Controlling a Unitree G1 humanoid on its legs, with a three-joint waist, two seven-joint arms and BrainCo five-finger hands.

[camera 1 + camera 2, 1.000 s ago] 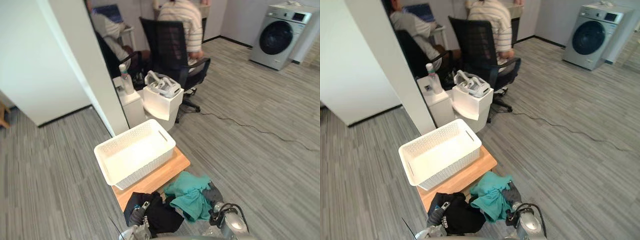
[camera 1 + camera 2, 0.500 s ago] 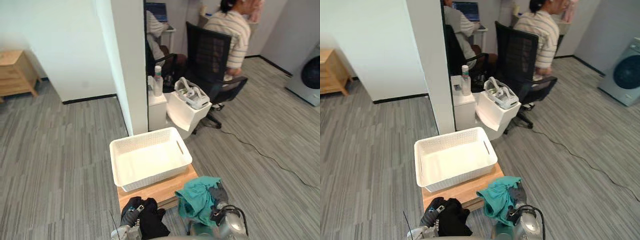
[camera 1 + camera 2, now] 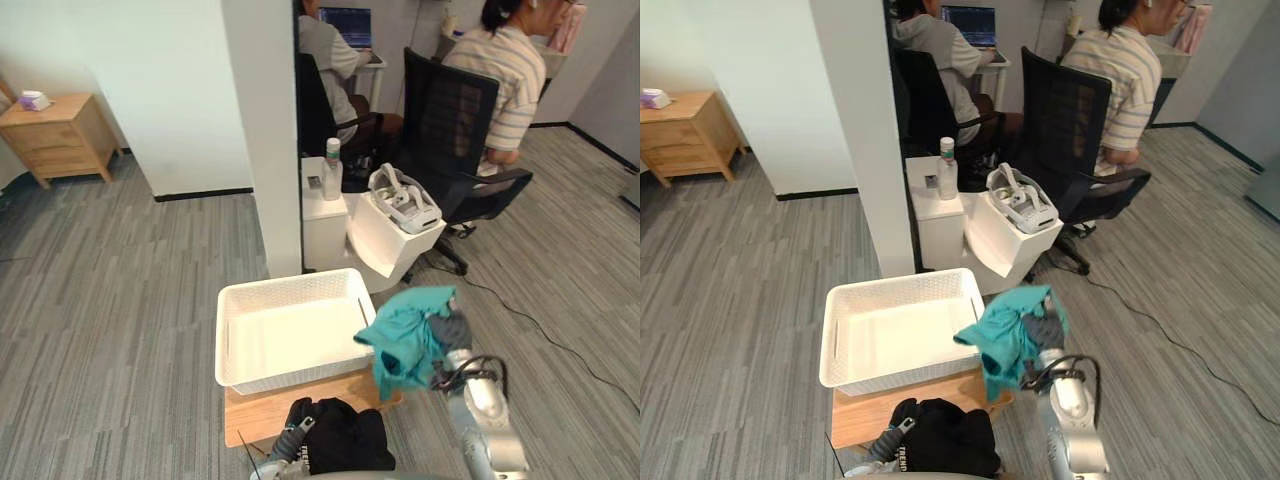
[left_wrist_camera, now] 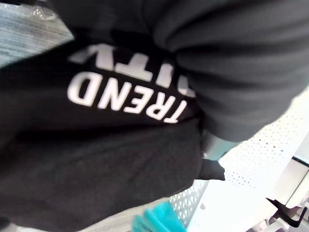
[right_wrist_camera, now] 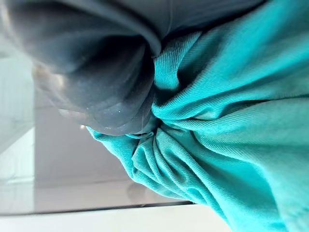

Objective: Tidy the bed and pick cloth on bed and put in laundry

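Observation:
A white laundry basket (image 3: 290, 282) stands empty on a low wooden table (image 3: 255, 415). My right hand (image 3: 453, 330) is raised beside the basket's right end, shut on a teal cloth (image 3: 405, 335) that hangs from it over the basket's right rim. The same teal cloth (image 5: 231, 121) bunches against a dark grey fold in the right wrist view. Low at the near edge, my left hand (image 3: 297, 428) is shut on a black cloth with white print (image 3: 345, 440), held in front of the table. That black cloth (image 4: 120, 121) shows close up, with the basket's wall (image 4: 241, 193) past it.
A white pillar (image 3: 265, 130) rises just behind the basket. Beyond it stand a small white cabinet (image 3: 322, 225) with a bottle, and a white bin (image 3: 395, 240) holding a headset. Two people sit on office chairs (image 3: 450, 120). A wooden nightstand (image 3: 55, 135) is far left.
The camera has swung, shifting the whole scene. My right hand has lifted the teal cloth from low beside the table up to the basket's right rim. The left hand stays low with the black cloth.

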